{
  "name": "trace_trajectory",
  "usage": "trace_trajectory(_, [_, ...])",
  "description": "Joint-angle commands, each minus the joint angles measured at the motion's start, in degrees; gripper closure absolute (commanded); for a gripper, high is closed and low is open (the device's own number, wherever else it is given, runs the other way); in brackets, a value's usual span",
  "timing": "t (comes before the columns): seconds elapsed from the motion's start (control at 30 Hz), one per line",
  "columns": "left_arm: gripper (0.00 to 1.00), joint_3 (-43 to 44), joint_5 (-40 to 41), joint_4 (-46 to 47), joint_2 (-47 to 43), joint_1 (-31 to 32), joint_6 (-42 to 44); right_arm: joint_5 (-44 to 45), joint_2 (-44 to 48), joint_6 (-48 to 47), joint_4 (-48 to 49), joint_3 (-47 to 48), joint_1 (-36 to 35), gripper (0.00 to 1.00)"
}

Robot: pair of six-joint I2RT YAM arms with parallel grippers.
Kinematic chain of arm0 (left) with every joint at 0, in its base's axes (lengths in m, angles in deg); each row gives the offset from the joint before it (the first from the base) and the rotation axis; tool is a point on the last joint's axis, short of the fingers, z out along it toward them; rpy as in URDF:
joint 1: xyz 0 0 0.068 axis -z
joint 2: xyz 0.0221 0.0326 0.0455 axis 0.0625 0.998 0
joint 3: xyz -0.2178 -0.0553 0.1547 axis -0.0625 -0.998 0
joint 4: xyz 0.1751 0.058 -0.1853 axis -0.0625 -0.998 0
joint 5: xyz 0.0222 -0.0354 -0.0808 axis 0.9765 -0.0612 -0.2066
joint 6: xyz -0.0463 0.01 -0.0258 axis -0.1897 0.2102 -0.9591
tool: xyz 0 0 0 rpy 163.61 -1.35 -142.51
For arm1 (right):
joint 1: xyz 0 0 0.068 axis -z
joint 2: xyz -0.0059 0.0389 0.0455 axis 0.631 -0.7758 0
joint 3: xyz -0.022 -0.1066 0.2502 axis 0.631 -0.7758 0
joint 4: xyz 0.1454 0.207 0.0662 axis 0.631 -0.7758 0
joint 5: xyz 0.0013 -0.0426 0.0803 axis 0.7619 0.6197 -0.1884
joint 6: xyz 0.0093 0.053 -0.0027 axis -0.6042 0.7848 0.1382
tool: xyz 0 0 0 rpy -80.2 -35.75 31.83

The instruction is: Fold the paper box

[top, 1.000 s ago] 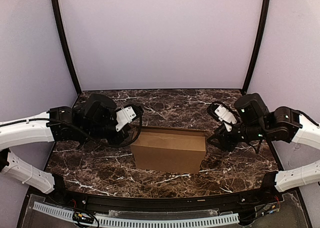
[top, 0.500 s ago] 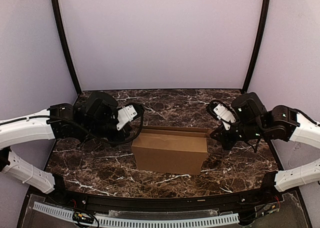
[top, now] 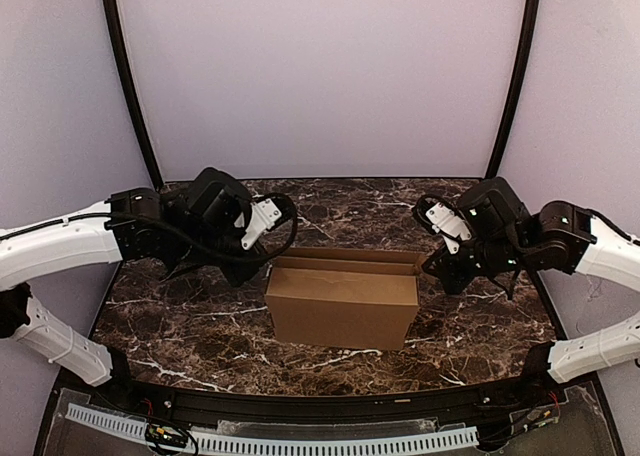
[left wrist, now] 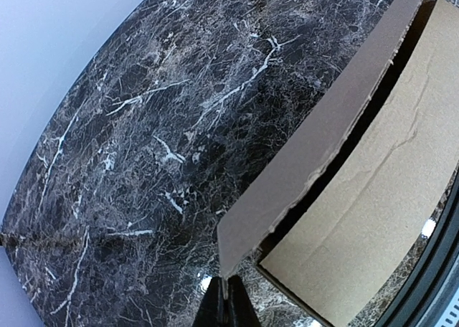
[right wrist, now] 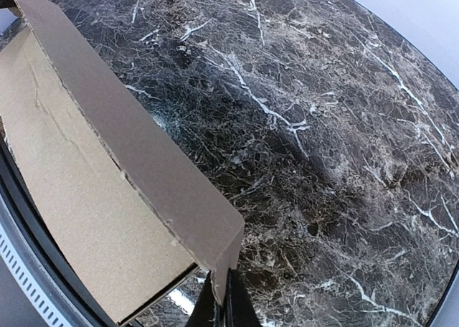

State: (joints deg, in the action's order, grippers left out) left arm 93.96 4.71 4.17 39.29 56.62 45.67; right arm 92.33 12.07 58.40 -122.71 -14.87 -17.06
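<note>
The box (top: 342, 311) stands near the middle of the dark marbled surface (top: 200, 326), a little toward the near edge, its long side facing that edge. It is plain brown card with no print, a shallow rectangular carton that is mostly covered on top. Its front wall is smooth and upright, and the left corner edge is sharply creased. Along the back a long flap (left wrist: 315, 133) stands up and leans slightly outward, with a dark gap between it and the paler panel lying over the top. That panel shows a faint wavy crease along its length, and the flap's cut edge looks slightly ragged. The left arm (top: 60, 246) reaches in to the box's rear left corner and the right arm (top: 600, 256) to its rear right corner. In each wrist view the flap's end corner comes down right into the tips. The left fingers (left wrist: 219, 305) are pressed together on one corner, and the right fingers (right wrist: 215, 305) are pressed together on the other.
</note>
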Motion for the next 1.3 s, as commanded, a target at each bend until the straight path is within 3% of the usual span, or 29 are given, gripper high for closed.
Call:
trace_trajectory(0.0, [0.99,3.9,-7.2,-3.2,2.9,0.5,-5.2,-3.6,-1.4,2.9,2.7,2.7,-0.2,1.0])
trace_trajectory(0.47, [0.98,5.5,-8.2,-4.5,4.2,0.5,-6.9,-4.7,-3.1,5.3,2.8,3.8,-0.3,1.0])
trace_trajectory(0.8, [0.46,5.9,-5.8,-5.4,1.1,0.4,-6.0,-3.6,-2.1,5.2,1.9,2.5,-0.3,1.0])
trace_trajectory(0.93, [0.4,7.6,-4.4,-6.9,-0.2,0.4,-6.1,-3.4,-1.6,5.4,2.0,1.6,-0.3,1.0])
trace_trajectory(1.27, [0.39,11.7,-3.4,-13.4,-3.9,0.5,-8.8,-3.1,-0.6,5.0,2.4,0.6,-0.4,1.0])
